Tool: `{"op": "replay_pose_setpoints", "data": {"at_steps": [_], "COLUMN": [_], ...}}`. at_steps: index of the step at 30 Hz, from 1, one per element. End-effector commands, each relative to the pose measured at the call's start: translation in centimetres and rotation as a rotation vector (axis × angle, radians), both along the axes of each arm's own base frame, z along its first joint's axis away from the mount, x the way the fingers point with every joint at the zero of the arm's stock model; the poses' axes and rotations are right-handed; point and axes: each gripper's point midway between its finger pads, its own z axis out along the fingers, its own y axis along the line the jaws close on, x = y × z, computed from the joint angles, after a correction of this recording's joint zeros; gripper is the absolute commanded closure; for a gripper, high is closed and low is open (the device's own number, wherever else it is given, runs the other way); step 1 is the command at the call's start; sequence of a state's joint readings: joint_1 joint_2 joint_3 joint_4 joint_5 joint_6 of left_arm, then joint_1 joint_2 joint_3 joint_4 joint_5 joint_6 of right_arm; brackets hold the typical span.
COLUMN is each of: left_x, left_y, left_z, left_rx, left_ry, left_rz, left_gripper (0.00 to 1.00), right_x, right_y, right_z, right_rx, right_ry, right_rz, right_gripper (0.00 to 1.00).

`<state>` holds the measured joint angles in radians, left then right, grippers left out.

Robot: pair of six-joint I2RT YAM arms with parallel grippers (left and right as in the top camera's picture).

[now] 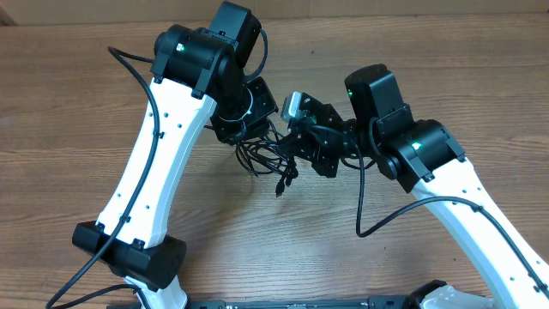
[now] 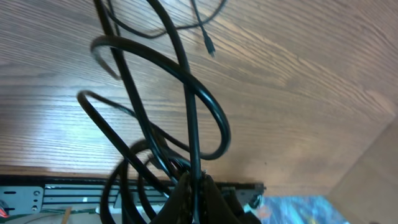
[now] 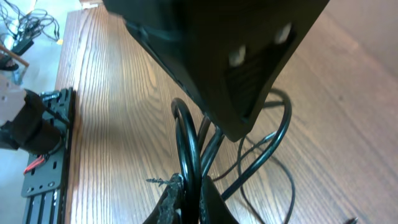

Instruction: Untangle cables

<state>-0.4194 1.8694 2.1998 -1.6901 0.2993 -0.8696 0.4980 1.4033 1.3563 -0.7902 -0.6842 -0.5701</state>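
The cables (image 1: 268,154) are thin black cords bunched in loose loops between my two grippers at mid table, with a plug end (image 1: 280,188) hanging toward the front. My left gripper (image 1: 243,127) is shut on a strand; in the left wrist view its jaws (image 2: 194,186) pinch a cord while loops (image 2: 155,106) hang past them, and a small plug tip (image 2: 210,46) hangs above the wood. My right gripper (image 1: 302,137) is shut on cords; in the right wrist view the jaws (image 3: 189,196) clamp two strands (image 3: 189,149). The left arm's body (image 3: 230,56) fills the top there.
The wooden table (image 1: 257,249) runs under both arms. A black rail (image 3: 43,155) lines the table's front edge, also in the left wrist view (image 2: 62,193). Thicker arm cables (image 1: 129,60) run along the left arm and right arm (image 1: 377,219).
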Motion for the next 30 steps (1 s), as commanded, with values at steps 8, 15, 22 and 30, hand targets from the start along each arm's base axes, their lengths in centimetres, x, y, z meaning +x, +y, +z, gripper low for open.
{"op": "replay_pose_setpoints", "data": {"at_steps": [8, 15, 22, 30], "left_x": [0.3, 0.3, 0.0, -0.4], "left_y": [1.2, 1.2, 1.2, 0.5], "left_z": [0.8, 0.6, 0.0, -0.1], "left_rx": [0.060, 0.064, 0.069, 0.075], "left_ry": [-0.059, -0.054, -0.032, -0.035], "left_rz": [0.039, 0.039, 0.036, 0.007], "left_gripper": [0.96, 0.95, 0.96, 0.96], "right_x": [-0.9, -0.9, -0.3, 0.6], "right_y": [-0.5, -0.7, -0.7, -0.7], "right_z": [7.2, 9.0, 10.4, 11.9], "right_rx": [0.129, 0.162, 0.187, 0.212], "right_ry": [-0.217, -0.294, -0.363, -0.442], "right_rz": [-0.012, -0.014, -0.032, -0.063], "right_gripper": [0.96, 0.96, 0.96, 0.96]}}
